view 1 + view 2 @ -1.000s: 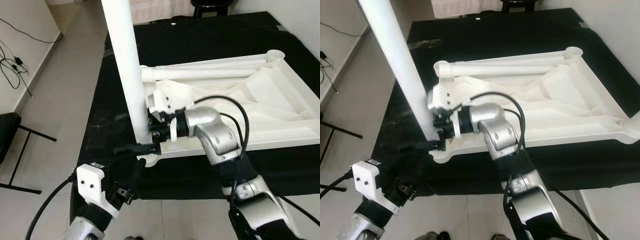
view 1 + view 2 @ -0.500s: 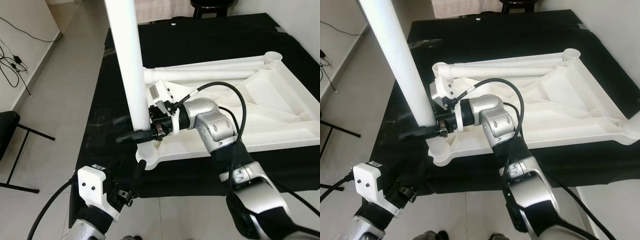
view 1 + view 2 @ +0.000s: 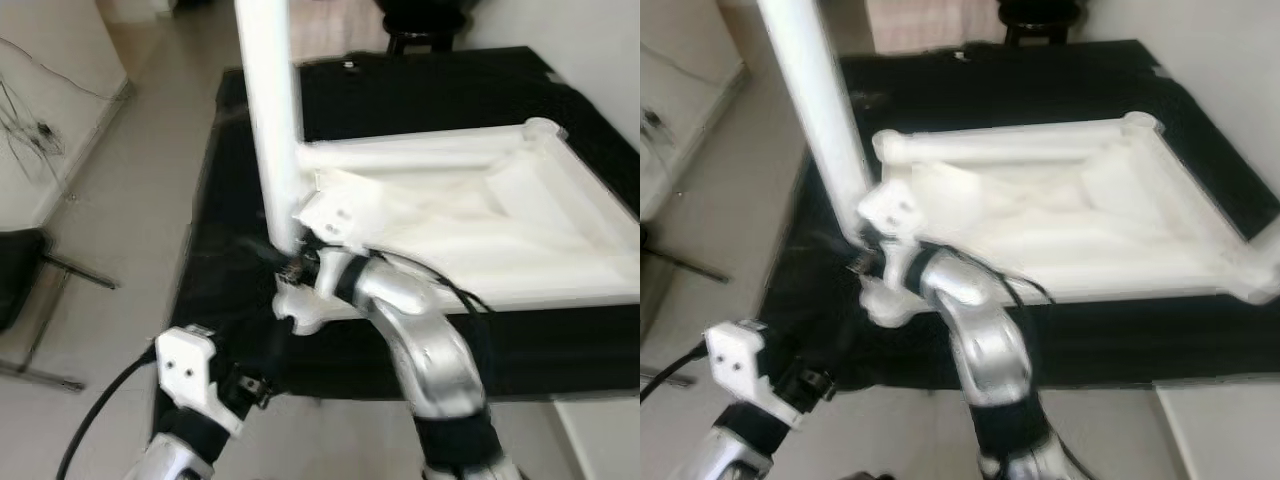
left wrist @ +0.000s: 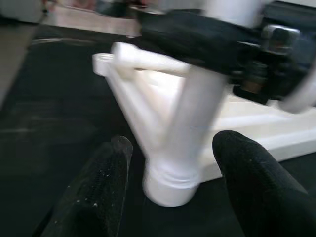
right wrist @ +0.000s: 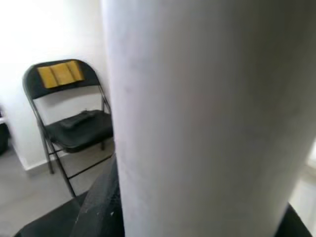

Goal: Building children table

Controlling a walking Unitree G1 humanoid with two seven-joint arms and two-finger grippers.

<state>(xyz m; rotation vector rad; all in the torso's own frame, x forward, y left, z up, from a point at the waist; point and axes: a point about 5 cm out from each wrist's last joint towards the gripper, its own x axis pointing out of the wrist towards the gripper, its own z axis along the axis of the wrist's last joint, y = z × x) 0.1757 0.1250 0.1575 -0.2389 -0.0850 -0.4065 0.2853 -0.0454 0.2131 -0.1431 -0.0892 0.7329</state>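
In the left eye view, the white leg [image 3: 270, 120] stood upright at frame centre in the overturned tabletop's [image 3: 480, 230] corner socket, right gripper [image 3: 290, 262] clenched around it well above its base; in the left wrist view, the left gripper's [image 4: 170, 173] fingers [image 4: 98, 192] stood released beside that socket; the leg looked light, rigid and smooth, best held low.

Black folding chair [image 5: 74, 118] with yellow backrest patch.

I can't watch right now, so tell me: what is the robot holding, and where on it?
The right gripper clamps the upright white table leg well above its base; the left gripper holds nothing.
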